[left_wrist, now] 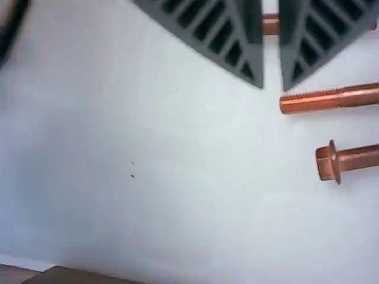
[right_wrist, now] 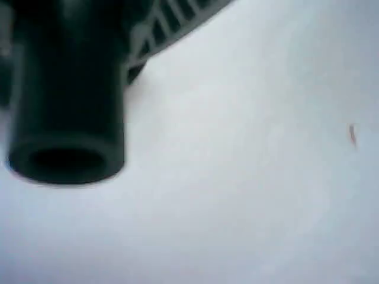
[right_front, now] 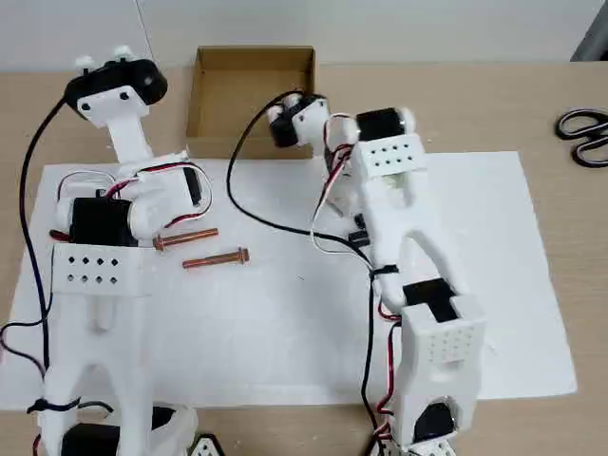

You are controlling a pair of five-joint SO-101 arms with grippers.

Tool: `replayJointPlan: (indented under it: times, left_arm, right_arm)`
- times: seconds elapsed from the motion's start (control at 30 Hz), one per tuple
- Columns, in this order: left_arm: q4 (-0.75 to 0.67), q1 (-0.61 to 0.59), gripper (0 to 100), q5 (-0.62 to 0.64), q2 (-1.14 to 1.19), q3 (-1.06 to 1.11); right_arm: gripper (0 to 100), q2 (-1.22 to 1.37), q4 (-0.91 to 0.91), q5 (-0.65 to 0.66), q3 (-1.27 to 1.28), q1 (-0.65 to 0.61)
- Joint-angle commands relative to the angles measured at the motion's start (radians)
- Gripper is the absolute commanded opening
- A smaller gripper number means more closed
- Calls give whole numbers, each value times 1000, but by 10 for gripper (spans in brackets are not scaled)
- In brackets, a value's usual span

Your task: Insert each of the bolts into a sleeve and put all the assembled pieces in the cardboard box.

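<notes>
Two copper bolts [right_front: 185, 237] [right_front: 217, 257] lie on the white paper beside my left arm [right_front: 123, 214]. In the left wrist view my left gripper [left_wrist: 272, 87] hangs over the paper with only a narrow slit between its dark fingers [left_wrist: 225, 35]. A third bolt [left_wrist: 269, 23] shows through the slit, lying crosswise behind the fingers. Close by are a threaded bolt end [left_wrist: 328, 97] and a bolt head [left_wrist: 328, 161]. My right gripper [right_front: 296, 119] is by the near right corner of the cardboard box [right_front: 195, 104], shut on a black sleeve [right_wrist: 65, 118] whose open end faces the camera.
The white paper sheet [right_front: 285, 332] covers the middle of the wooden table. Scissors [right_front: 584, 133] lie at the far right. A black cable [right_front: 256, 214] trails across the paper between the arms.
</notes>
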Motion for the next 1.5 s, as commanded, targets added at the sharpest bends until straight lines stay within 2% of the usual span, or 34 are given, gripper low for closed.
replayJointPlan:
  times: [0.0, 0.23, 0.47, 0.57, 0.8, 1.07, 1.17, 1.3, 1.47]
  left_arm:
    - [5, -3, 6, -3, -8, -8]
    - [3, -3, 6, -6, -8, -10]
    - [-48, -3, 6, -8, 2, -4]
    - [-107, -3, 6, -40, 2, -4]
    - [-144, -2, 7, -377, 3, -5]
    - [-28, -31, 6, -812, 101, 1]
    - [5, -48, 6, -962, 150, -1]
    - [83, -44, 6, -1125, 184, -4]
    - [199, 0, 6, -1215, 207, 1]
  right_arm:
    - [13, -113, 44, -58, -6, 42]
    - [14, -306, 81, -209, -5, 116]
    - [13, -435, 139, -285, 5, 130]
    - [13, -492, 139, -292, 87, 151]
    - [13, -757, 101, -292, 465, 154]
    - [13, -1118, -2, -284, 914, 154]
    - [14, -1216, -18, -265, 964, 168]
    - [14, -1268, -10, -141, 976, 199]
    - [14, -1282, -4, -127, 974, 269]
